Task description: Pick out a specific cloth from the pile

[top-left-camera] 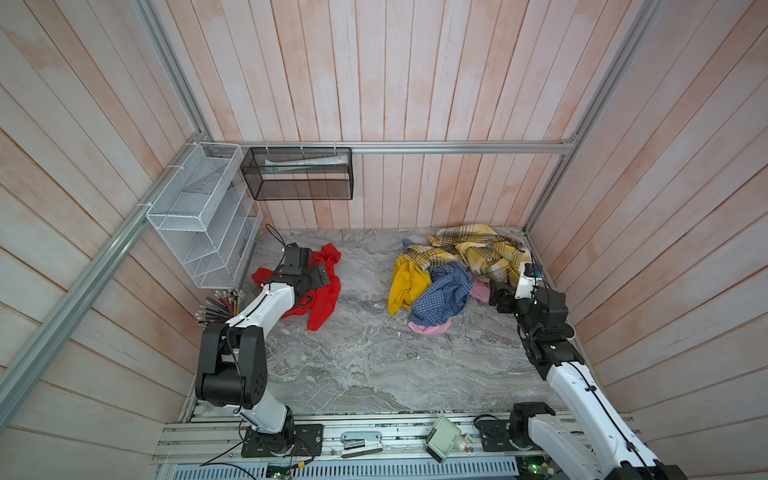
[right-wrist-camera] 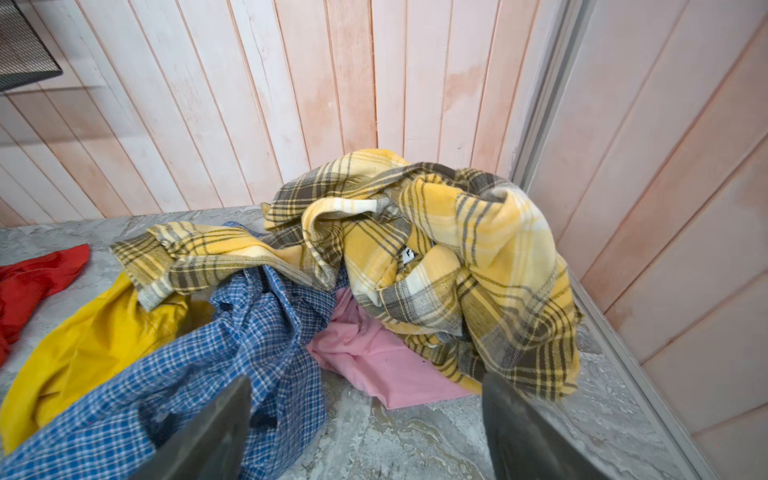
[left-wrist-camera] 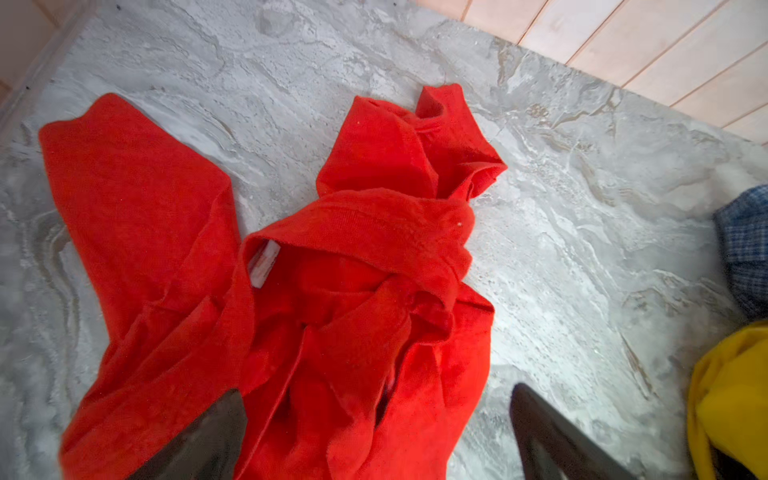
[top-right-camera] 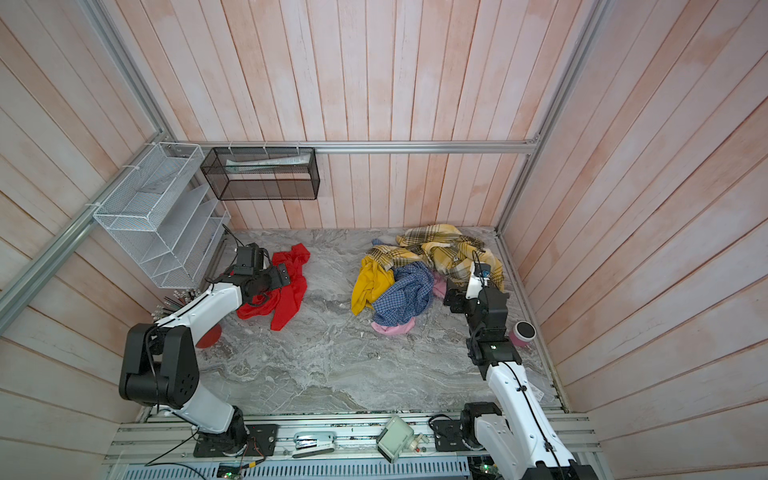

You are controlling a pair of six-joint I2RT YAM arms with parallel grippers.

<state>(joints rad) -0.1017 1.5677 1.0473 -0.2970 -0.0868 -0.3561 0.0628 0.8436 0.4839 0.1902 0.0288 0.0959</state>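
Pink cup point(top-right-camera: 523, 333) shows in a top view only; left tool point(left-wrist-camera: 376, 395), right tool point(right-wrist-camera: 368, 378) spread apart

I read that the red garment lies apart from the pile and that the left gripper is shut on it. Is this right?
No. The red garment lies apart from the pile, but the left gripper is open, not shut on it: the left wrist view shows its fingers spread wide, gripping nothing.

Fingers point(right-wrist-camera: 519, 432) spread over pile point(right-wrist-camera: 436, 257) edge; red cloth point(right-wrist-camera: 37, 282) lies apart.
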